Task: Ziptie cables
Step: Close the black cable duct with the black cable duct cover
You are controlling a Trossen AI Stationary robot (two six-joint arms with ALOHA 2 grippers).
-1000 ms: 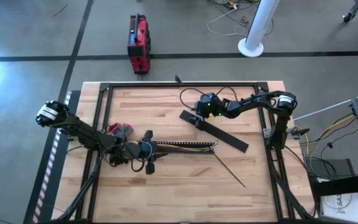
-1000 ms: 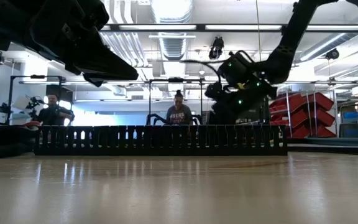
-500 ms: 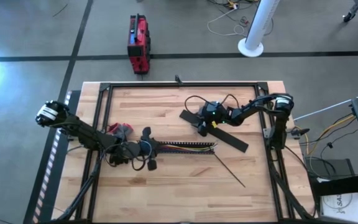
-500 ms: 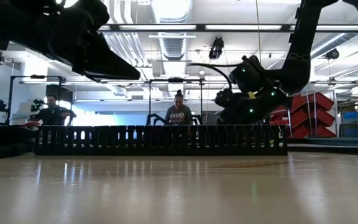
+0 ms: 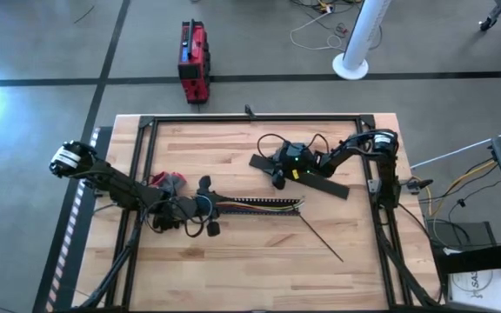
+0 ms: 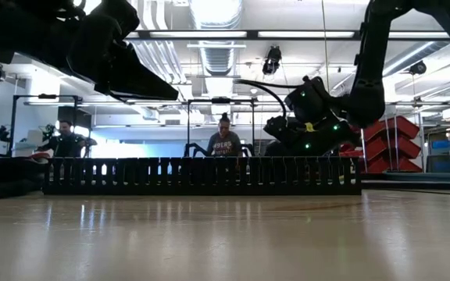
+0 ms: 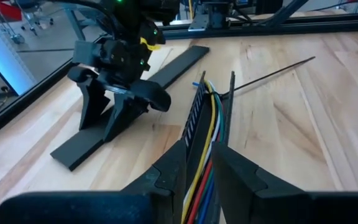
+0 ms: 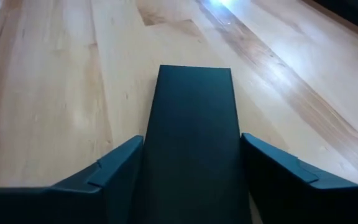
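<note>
The cables [image 5: 263, 204], thin yellow, green, blue and red wires, are laid straight inside a slotted black channel [image 5: 255, 207] at mid-table. The ziptie [image 5: 321, 238], thin and black, is laid diagonally just beside its end.

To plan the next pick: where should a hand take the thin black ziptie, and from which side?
Probably near its middle, straight from above, fingers across its narrow width: the ziptie lies flat on the table, slanting away from the far end of the duct held by the left hand. The right hand, closed on the flat bar, is nearer.
</note>
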